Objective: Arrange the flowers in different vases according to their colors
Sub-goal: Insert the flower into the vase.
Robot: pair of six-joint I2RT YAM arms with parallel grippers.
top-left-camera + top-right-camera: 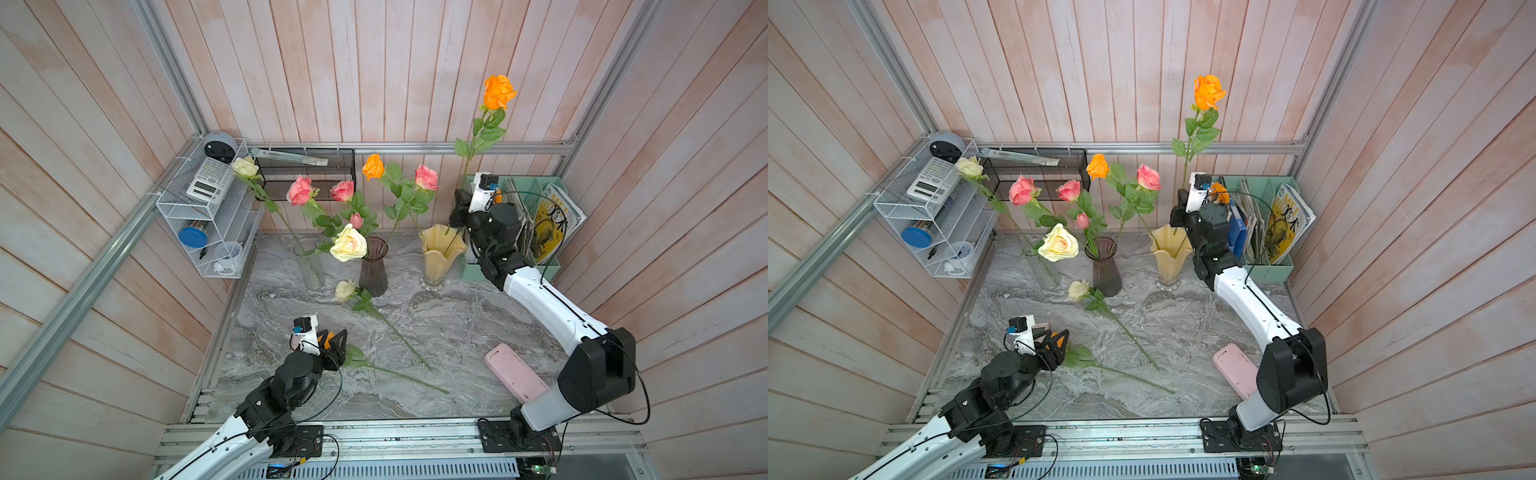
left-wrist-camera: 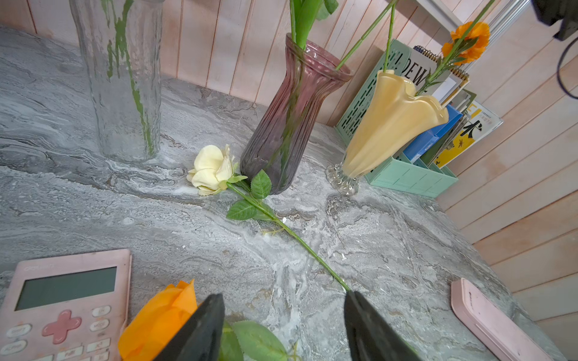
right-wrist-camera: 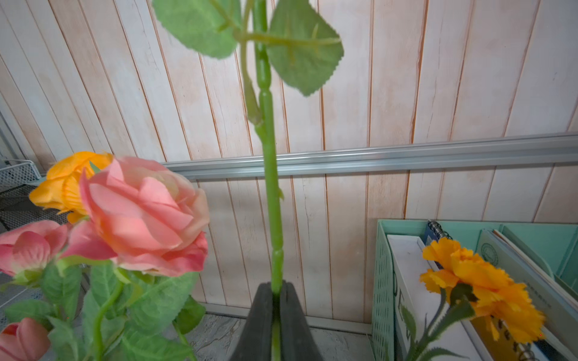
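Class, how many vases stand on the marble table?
3: a clear glass cylinder vase at the left, a dark purple ribbed vase in the middle, a pale yellow ruffled-rim vase at the right. None looks hidden.

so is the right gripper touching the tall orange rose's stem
Touching. The right wrist view shows the right gripper shut on the green stem, jaws pressed on both sides of it; a top view shows it leads up to the orange rose.

Vases [image 1: 373, 270] hold upright flowers [image 1: 300, 190]; cream rose [image 1: 345, 289] and orange rose [image 2: 159, 318] lie flat.
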